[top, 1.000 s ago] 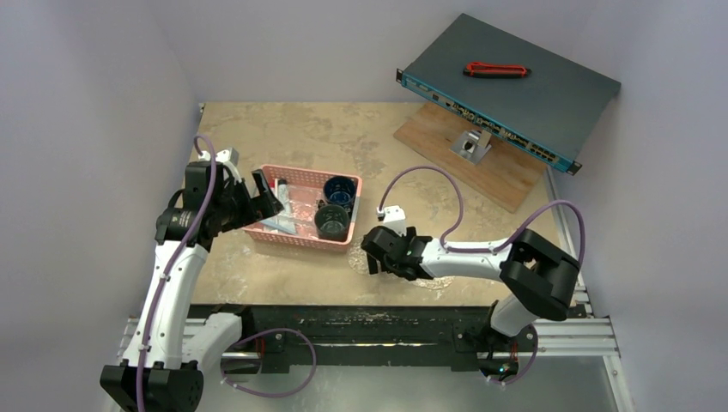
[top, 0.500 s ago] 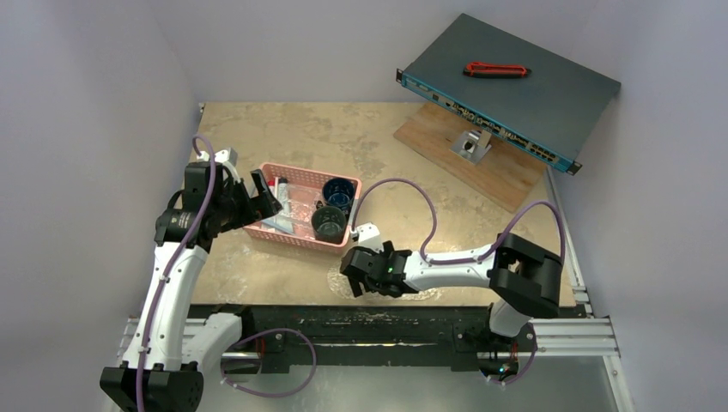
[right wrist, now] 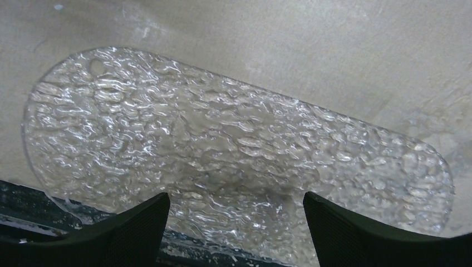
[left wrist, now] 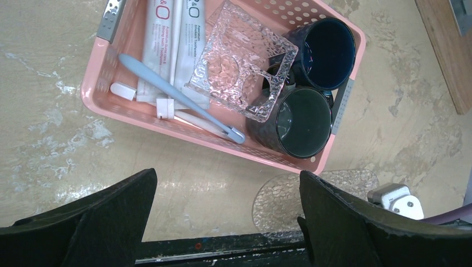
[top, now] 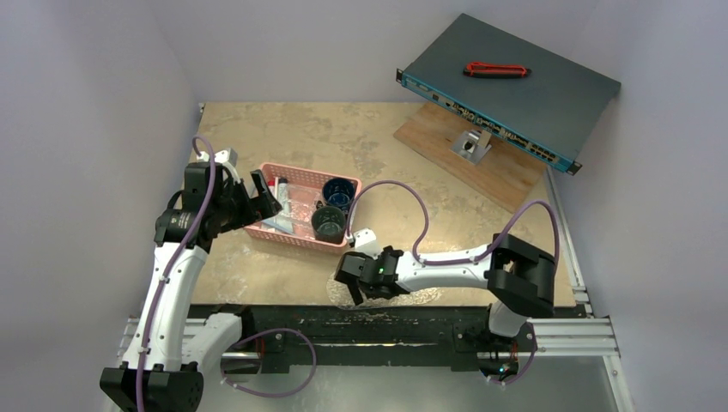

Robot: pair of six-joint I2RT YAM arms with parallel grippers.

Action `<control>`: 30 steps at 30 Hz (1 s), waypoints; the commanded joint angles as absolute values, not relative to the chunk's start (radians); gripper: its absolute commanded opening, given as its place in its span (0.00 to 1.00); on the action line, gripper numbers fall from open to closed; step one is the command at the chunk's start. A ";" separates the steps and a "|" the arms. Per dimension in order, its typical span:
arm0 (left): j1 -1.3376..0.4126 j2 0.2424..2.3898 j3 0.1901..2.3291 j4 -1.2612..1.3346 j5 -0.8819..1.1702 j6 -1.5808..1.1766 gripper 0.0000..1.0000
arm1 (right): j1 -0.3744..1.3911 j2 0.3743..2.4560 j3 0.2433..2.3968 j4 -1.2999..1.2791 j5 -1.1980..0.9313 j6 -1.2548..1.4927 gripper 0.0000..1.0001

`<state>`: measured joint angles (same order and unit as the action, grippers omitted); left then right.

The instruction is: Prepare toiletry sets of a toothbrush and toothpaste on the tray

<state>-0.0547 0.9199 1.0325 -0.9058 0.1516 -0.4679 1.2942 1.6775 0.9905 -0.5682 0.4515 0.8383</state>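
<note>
On the tan table (top: 283,129), far right, a grey rack box (top: 515,94) sits propped on a wooden board (top: 506,180). Left of centre is the pink basket (top: 292,238). The left gripper (left wrist: 227,173) hovers above the basket's left end, fingers spread wide, nothing held.

The tray (right wrist: 234,150), clear and bumpy with rounded ends, lies flat on the table at the near edge, near the basket's right end but apart from it. The right gripper (right wrist: 236,197) hangs low over the tray's near edge, fingers wide apart, nothing between them.

Inside the basket, right end: a dark blue mug (left wrist: 325,53) at the back and a dark mug (left wrist: 300,122) in front, touching. A square clear dish (left wrist: 242,67) lies tilted against the mugs, over the tube ends.

The toothpaste (left wrist: 158,44), two white tubes with red print, lies flat side by side in the left half. The light blue toothbrush (left wrist: 178,97) lies diagonally across the tubes. A white toothbrush (left wrist: 192,119) is partly under it, by the near wall.
</note>
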 commanded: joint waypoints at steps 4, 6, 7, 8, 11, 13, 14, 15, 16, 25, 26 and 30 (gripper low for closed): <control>-0.057 0.900 1.045 -0.886 0.148 -0.454 0.99 | 1.299 1.595 1.110 -0.768 0.529 0.874 0.93; -0.057 0.899 1.044 -0.885 0.150 -0.454 0.99 | 1.288 1.586 1.149 -0.796 0.561 0.880 0.93; -0.057 0.898 1.045 -0.885 0.151 -0.454 0.99 | 1.274 1.583 1.164 -0.801 0.566 0.879 0.93; -0.058 0.897 1.045 -0.885 0.152 -0.454 0.99 | 1.266 1.580 1.179 -0.801 0.567 0.878 0.93; -0.057 0.893 1.043 -0.884 0.153 -0.454 0.99 | 1.213 1.573 1.220 -0.790 0.573 0.884 0.93; -0.058 0.892 1.042 -0.882 0.155 -0.454 0.99 | 1.181 1.567 1.245 -0.773 0.577 0.887 0.92; -0.058 0.892 1.042 -0.881 0.156 -0.454 0.99 | 1.166 1.566 1.259 -0.765 0.580 0.890 0.91; -0.058 0.891 1.042 -0.881 0.157 -0.454 0.99 | 1.152 1.567 1.272 -0.756 0.583 0.891 0.91; -0.058 0.891 1.040 -0.881 0.159 -0.454 0.99 | 1.139 1.571 1.285 -0.745 0.585 0.891 0.90; -0.058 0.882 1.039 -0.879 0.165 -0.459 0.99 | 1.025 1.647 1.415 -0.732 0.618 0.922 0.79; -0.058 0.882 1.037 -0.878 0.167 -0.459 0.99 | 1.017 1.650 1.421 -0.719 0.617 0.925 0.78; -0.058 0.880 1.037 -0.876 0.177 -0.460 0.99 | 0.984 1.676 1.441 -0.685 0.599 0.939 0.70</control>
